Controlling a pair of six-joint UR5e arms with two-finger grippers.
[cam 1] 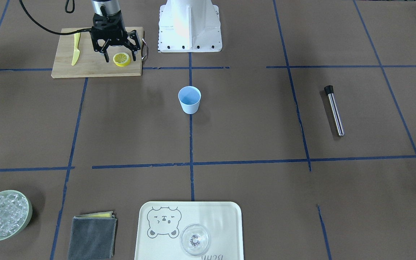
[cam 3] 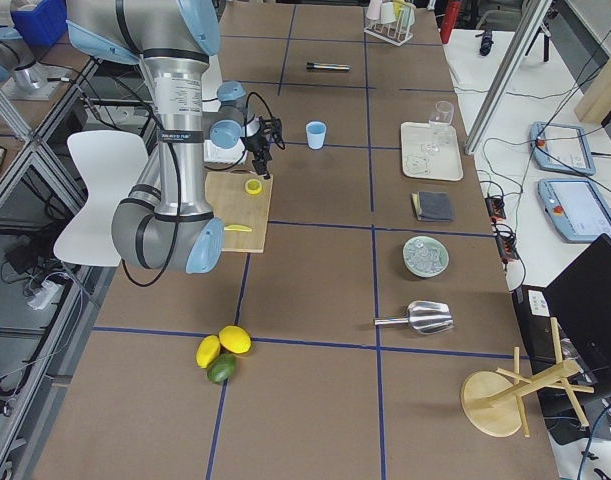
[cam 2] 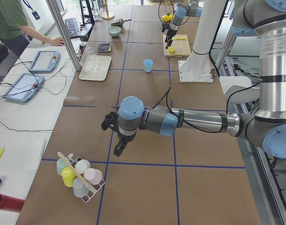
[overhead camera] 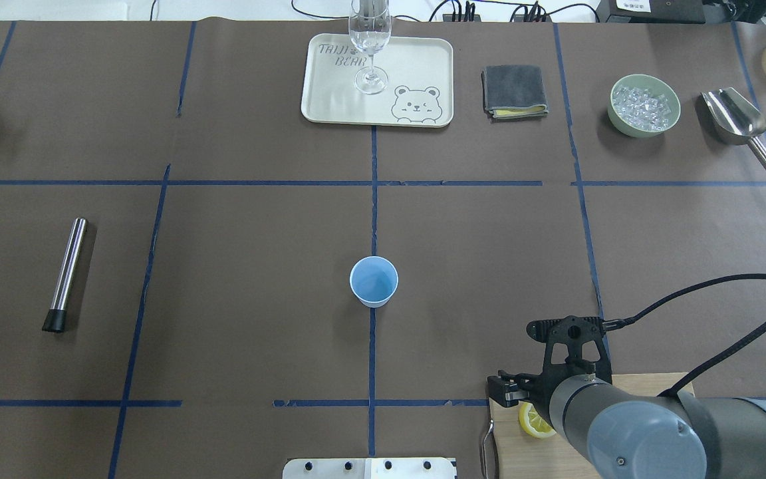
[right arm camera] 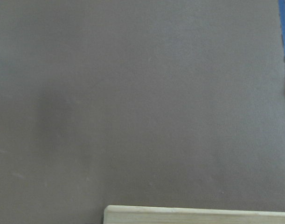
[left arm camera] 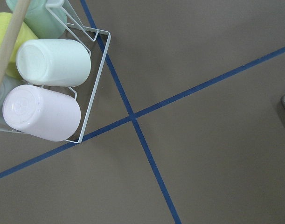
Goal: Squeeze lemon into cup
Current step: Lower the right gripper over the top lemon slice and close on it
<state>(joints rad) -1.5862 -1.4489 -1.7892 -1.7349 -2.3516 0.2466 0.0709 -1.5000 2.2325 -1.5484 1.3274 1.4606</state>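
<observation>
The tray (overhead camera: 330,100) reads "BEAR" beside a bear drawing. The lemon (cam 1: 121,59) lies flat on the wooden board (cam 1: 92,68) near its handle edge, under the right gripper (cam 1: 119,56), whose fingers are spread wide. The smooth blue cup (cam 1: 189,100) stands mid-table, with open paper around it. The left gripper's (cam 2: 119,149) spread is wide.
</observation>
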